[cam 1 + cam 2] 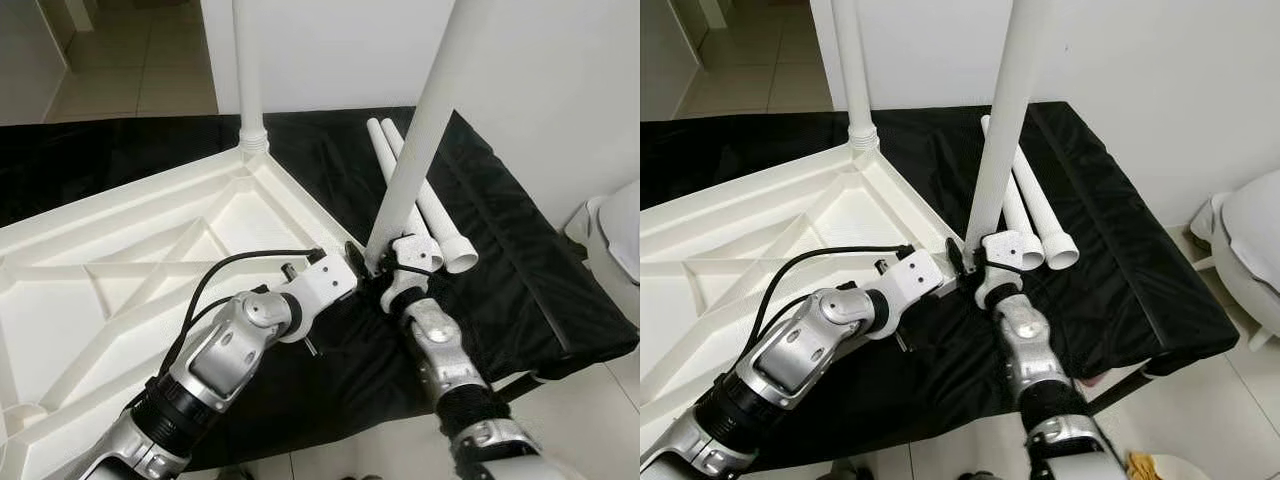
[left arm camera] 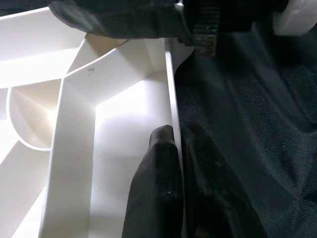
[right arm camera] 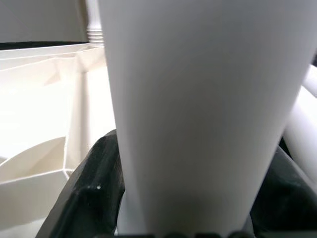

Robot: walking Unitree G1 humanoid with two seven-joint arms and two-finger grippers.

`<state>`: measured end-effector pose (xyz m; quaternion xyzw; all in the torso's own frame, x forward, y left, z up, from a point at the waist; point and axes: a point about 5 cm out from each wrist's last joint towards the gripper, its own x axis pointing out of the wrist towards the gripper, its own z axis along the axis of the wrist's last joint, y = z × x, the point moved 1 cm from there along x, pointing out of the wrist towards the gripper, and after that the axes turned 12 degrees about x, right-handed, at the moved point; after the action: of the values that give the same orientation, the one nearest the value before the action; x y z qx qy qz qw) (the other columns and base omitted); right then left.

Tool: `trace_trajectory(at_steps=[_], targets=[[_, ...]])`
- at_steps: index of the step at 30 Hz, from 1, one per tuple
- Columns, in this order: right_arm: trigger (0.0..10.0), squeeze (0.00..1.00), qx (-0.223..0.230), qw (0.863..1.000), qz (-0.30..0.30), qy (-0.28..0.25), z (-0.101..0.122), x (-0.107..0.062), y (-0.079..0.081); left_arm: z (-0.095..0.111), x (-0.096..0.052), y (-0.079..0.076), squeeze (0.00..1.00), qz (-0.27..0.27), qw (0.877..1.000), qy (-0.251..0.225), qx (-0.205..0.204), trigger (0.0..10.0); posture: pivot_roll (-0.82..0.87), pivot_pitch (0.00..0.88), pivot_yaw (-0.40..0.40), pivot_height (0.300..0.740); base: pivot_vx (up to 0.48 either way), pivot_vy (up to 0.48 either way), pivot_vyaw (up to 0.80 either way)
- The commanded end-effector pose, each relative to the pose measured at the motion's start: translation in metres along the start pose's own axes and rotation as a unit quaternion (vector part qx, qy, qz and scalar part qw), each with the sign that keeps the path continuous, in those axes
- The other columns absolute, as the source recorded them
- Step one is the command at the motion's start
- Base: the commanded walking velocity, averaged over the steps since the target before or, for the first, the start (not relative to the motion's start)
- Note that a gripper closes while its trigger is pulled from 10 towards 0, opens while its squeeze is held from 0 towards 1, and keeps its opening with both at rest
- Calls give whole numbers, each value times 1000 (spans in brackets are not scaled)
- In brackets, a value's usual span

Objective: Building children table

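Note:
The white plastic tabletop (image 1: 120,250) lies upside down on a black cloth, ribs facing up. One white leg (image 1: 247,70) stands in its far corner socket. My right gripper (image 1: 385,262) is shut on a second white leg (image 1: 425,120), holding it upright at the tabletop's right corner; in the right wrist view the black fingers (image 3: 94,183) hug the leg (image 3: 198,99) on both sides. My left gripper (image 2: 179,131) is shut on the tabletop rim (image 2: 171,89), one finger on each side of the thin wall, just left of the held leg. Two spare legs (image 1: 435,205) lie on the cloth beyond.
The black cloth (image 1: 520,270) covers a low platform whose right and front edges drop to tiled floor. A white rounded object (image 1: 615,240) stands on the floor at the right. White walls rise close behind.

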<state>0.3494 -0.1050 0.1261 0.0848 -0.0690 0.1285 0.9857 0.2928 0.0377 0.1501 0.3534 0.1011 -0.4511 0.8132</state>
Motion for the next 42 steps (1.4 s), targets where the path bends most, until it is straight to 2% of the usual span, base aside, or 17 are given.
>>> trace_trajectory(at_steps=[1,3,5,12,13,14,15,19,22,23,25,26,30,31,34,39,42], targets=[[0,0,15,986,-168,5,-2,-12,-48,18,-4,-10,0,-29,998,-43,26,10000,-8,109,-7,740,0,0,0],[0,0,22,979,-202,-3,-3,-12,-37,18,-4,-10,0,-29,998,-44,25,10000,-4,108,-9,740,0,0,0],[0,0,32,982,-185,4,-6,-11,-24,18,-4,-10,0,-29,998,-44,24,10000,-4,107,-7,740,0,0,0],[0,0,31,986,-162,11,-5,-11,-26,18,-4,-10,0,-28,998,-43,26,10000,-7,105,-7,740,0,0,0],[4980,612,40,987,-156,7,-4,-11,-26,18,-3,-9,0,-26,998,-41,27,10000,-6,107,-8,740,0,0,0],[4980,612,40,987,-156,7,-4,-11,-26,18,-3,-9,0,-26,998,-41,27,10000,-6,107,-8,740,0,0,0],[10000,1000,44,988,-147,-1,-1,-11,-25,17,-3,-9,0,-25,999,-39,28,10000,-7,108,-9,740,0,0,0],[10000,1000,43,990,-132,-25,9,-11,-22,16,-3,-9,0,-24,999,-37,28,10000,-8,109,-10,740,0,0,0],[10000,1000,16,994,-103,-45,18,-13,-19,16,-3,-9,0,-20,999,-38,25,10000,-8,110,-11,740,0,0,0],[10000,106,9,994,-96,-52,20,-14,-19,16,-3,-8,0,-18,999,-38,24,10000,-10,110,-12,740,0,0,0],[10000,106,5,994,-92,-57,22,-15,-19,16,-3,-8,0,-17,999,-38,23,10000,-10,110,-12,740,0,0,0],[10000,0,8,994,-84,-66,24,-17,-18,16,-2,-7,0,-15,999,-38,22,10000,-10,110,-12,740,0,0,0],[10000,0,9,995,-56,-86,31,-19,-14,16,-2,-6,0,-11,999,-37,21,10000,-14,111,-10,740,0,0,0],[10000,0,16,992,-33,-118,43,-20,-12,16,-2,-5,0,-7,999,-37,19,10000,-18,113,-7,740,0,0,0],[10000,0,27,989,-7,-145,56,-18,-8,16,-1,-4,0,-4,999,-37,17,10000,-21,114,-5,740,0,0,0],[10000,0,42,986,36,-155,68,-14,0,17,-1,-4,0,-4,999,-38,18,10000,-24,113,-6,740,0,0,0],[10000,0,44,987,74,-137,69,-13,5,18,0,-4,0,-6,999,-39,18,10000,-23,112,-9,740,0,0,0]])
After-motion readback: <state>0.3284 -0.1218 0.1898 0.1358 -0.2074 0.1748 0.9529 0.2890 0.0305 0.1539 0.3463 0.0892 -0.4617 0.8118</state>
